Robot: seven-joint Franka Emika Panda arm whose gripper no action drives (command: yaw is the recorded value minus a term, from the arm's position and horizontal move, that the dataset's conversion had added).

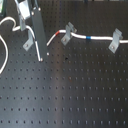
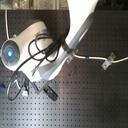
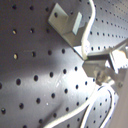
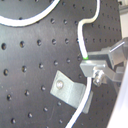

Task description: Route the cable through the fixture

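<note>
I see the cable [image 4: 80,45] running between the hand's [image 4: 92,67] fingers beside a bracket [image 4: 70,90]; the hand is clenched on it.

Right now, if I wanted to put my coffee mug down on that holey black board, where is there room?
The wide stretch of board below the cable in the first exterior view is bare. It is crowded along that view's top: two of the three metal clips carry the cable, and the gripper stands beside the left clip, where the cable loops.
</note>
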